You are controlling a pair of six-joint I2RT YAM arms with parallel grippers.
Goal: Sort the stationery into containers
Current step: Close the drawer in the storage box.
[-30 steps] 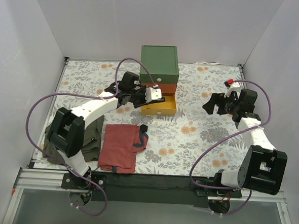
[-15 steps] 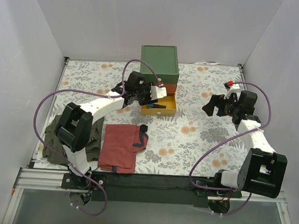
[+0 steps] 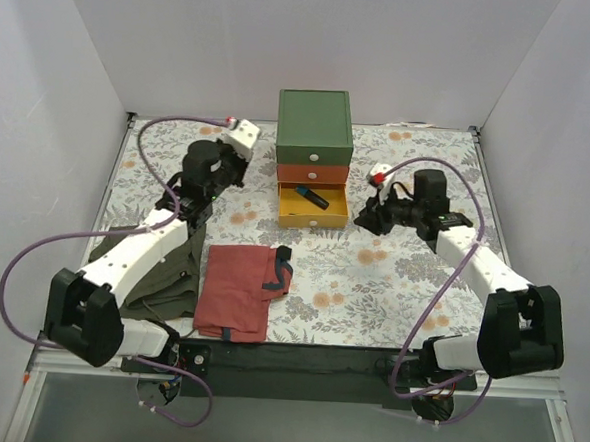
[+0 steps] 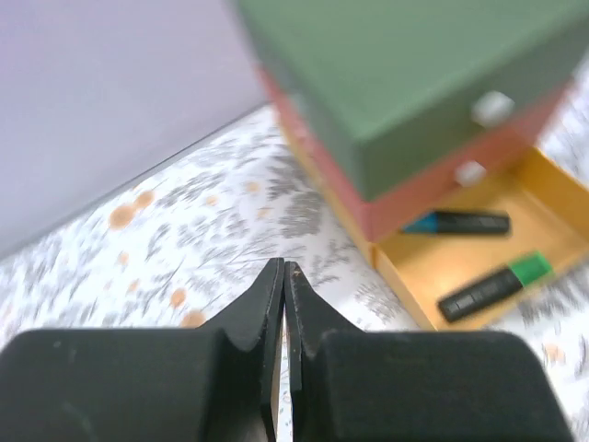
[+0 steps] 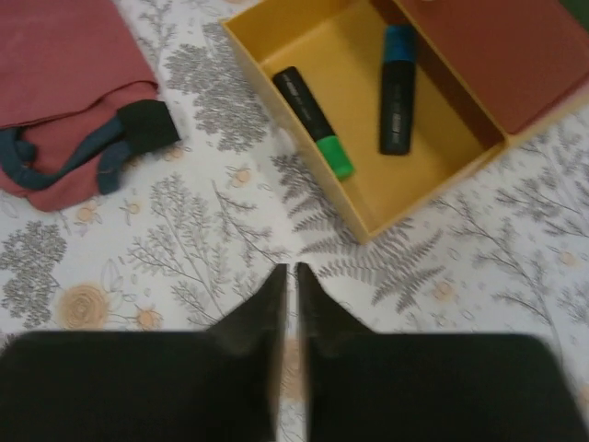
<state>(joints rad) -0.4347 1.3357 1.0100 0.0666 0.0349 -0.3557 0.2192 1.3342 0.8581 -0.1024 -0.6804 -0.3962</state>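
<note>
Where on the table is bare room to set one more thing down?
Bare: the floral table between red cloth, yellow drawer and right arm; also right of the green chest. Crowded: near left, under olive cloth and left arm.

2 markers (image 5: 313,118) in btm drawer (image 5: 354,87) — cloths (image 3: 236,290) front-left of chest (image 3: 315,122).

The red folded cloth (image 3: 236,293) is lying flat on the floral table cover (image 3: 412,273) near the front edge, with its dark blue trim (image 3: 281,265) showing at the far right corner. The olive cloth (image 3: 179,272) is sitting crumpled just beside it on the left. Plain white walls (image 3: 186,44) are closing in three sides.
</note>
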